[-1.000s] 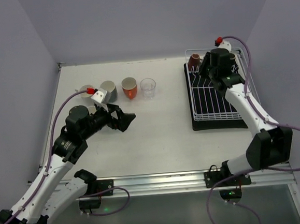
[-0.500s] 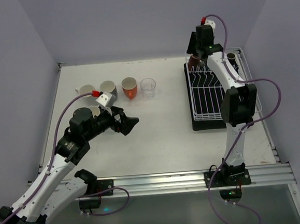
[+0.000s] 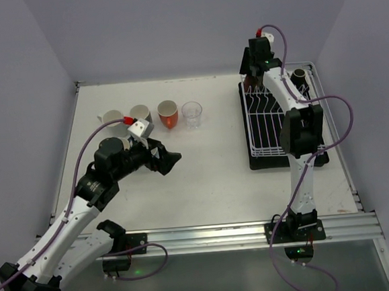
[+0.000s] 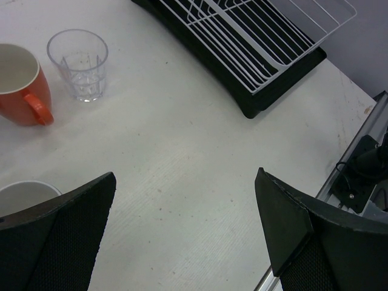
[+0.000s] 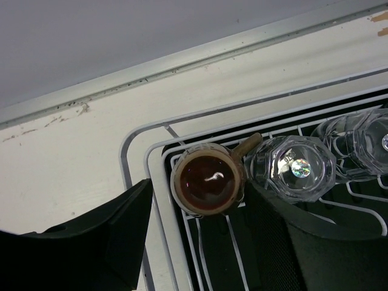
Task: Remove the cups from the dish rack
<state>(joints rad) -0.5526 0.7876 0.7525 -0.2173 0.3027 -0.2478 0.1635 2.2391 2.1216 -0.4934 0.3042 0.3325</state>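
I have the right gripper [image 5: 200,197] over the dish rack [image 5: 130,151], jaws spread wide either side of the dark brown cup [image 5: 206,187] in its far left corner, with a clear glass [image 5: 294,167] just beside it. The left gripper [image 4: 187,182] hangs open too, over the table [image 4: 182,139] near the orange cup [image 4: 21,85]

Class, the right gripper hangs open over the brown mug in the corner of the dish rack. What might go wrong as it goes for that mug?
1. The brown mug has its handle pointing at the clear glass right beside it. The right gripper might nudge or tip that glass as it closes or lifts.
2. The mug sits close to the corner rim of the dish rack, so a finger could snag on the wire.
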